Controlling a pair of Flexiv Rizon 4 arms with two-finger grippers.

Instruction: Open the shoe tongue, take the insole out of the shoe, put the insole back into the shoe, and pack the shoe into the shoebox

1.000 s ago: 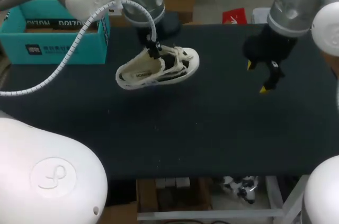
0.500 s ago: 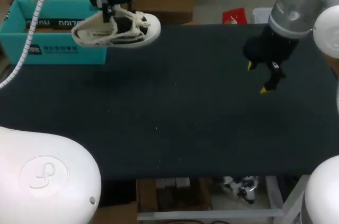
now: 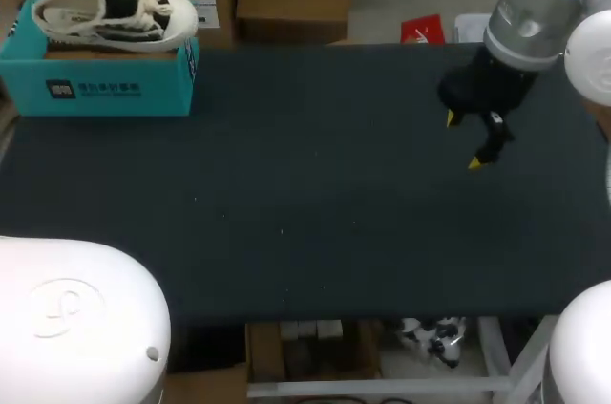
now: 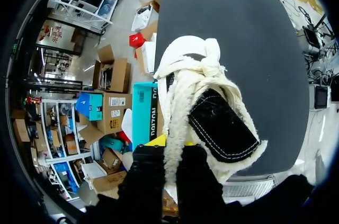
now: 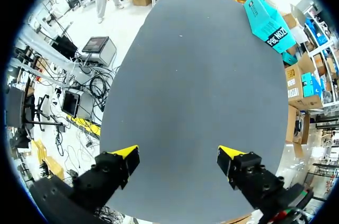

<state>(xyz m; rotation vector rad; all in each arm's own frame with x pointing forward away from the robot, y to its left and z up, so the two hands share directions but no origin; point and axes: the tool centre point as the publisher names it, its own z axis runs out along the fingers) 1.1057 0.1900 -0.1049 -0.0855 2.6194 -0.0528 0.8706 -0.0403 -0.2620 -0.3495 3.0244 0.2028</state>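
Left fingers (image 4: 145,177) hold shoe (image 3: 115,14) above teal shoebox (image 3: 95,89)

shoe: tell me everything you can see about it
The shoe is a low cream sneaker with black panels, fluffy cream trim, pale laces and a light sole. The left gripper is shut on its upper edge, holding it over the teal shoebox at the far left corner of the table, toe toward the table's middle. Whether it touches the box cannot be told.

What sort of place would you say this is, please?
Likely a robot manipulation test bench: a dark table, the left gripper holding a shoe over a teal shoebox, and the right gripper open above the table.
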